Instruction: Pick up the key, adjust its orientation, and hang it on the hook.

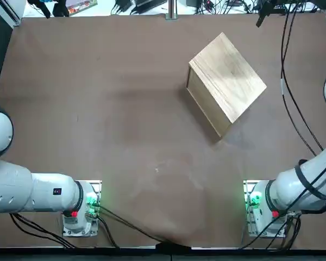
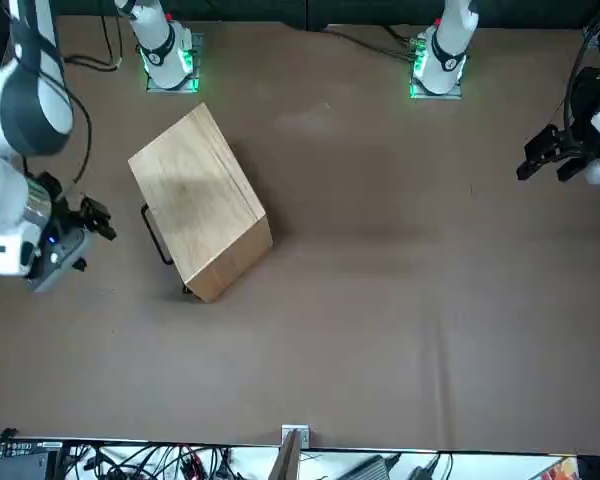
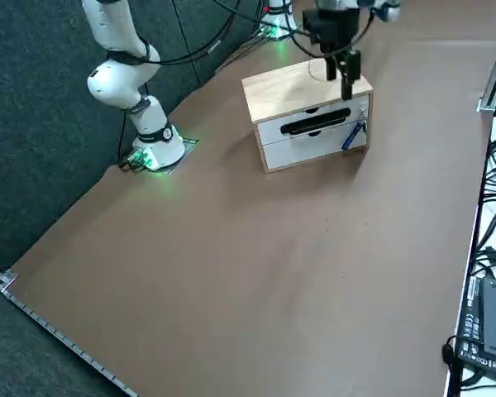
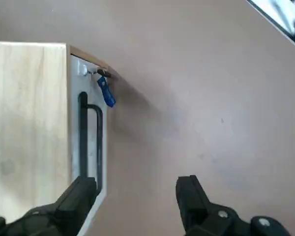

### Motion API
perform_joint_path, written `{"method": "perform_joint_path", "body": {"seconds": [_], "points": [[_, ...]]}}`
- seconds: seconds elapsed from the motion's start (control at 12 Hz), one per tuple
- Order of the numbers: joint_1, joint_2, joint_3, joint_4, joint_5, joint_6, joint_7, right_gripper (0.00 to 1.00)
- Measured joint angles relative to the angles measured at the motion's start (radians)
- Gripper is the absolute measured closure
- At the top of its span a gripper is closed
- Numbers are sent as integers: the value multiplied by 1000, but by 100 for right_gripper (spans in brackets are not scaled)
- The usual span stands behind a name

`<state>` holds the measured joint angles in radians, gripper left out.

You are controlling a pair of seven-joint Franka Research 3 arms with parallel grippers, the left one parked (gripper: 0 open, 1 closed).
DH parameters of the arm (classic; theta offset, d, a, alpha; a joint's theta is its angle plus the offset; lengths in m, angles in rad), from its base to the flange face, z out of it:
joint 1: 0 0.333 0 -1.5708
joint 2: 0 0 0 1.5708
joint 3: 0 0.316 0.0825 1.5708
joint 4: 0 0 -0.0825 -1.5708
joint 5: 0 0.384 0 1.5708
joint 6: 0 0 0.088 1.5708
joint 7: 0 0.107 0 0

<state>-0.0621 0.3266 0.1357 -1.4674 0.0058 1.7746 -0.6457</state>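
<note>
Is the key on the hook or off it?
On, it appears: the blue key hangs against the wooden box's drawer front, by the small hook; the right gripper stands open, clear of it.

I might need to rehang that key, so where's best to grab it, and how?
Probably by its blue head, the broad part, coming from outside the white drawer fronts, since it hangs off the small hook there. The right gripper is on that side, fingers open.

White rounded arm (image 1: 304,187) | dark grey joint bands | loose black cables | red base button | black claw (image 4: 137,196), silver screws
</note>
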Motion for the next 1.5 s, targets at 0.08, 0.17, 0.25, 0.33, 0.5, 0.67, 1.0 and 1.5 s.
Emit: {"method": "perform_joint_path", "body": {"seconds": [0.08, 0.17, 0.25, 0.33, 0.5, 0.67, 1.0, 1.5], "points": [[-2, -44, -7, 0, 0, -56, 99, 0], [-4, -66, -9, 0, 0, -85, 157, 0], [-6, -89, -10, 0, 0, -112, 215, 0], [-9, -110, -11, 0, 0, -137, 271, 0], [-10, -149, -12, -1, -1, -168, 385, 0], [-10, -183, -13, -1, -5, -190, 490, 0], [26, -236, -54, -2, -22, -238, 618, 0], [50, -313, -117, -107, -22, -200, 636, 0]]}}
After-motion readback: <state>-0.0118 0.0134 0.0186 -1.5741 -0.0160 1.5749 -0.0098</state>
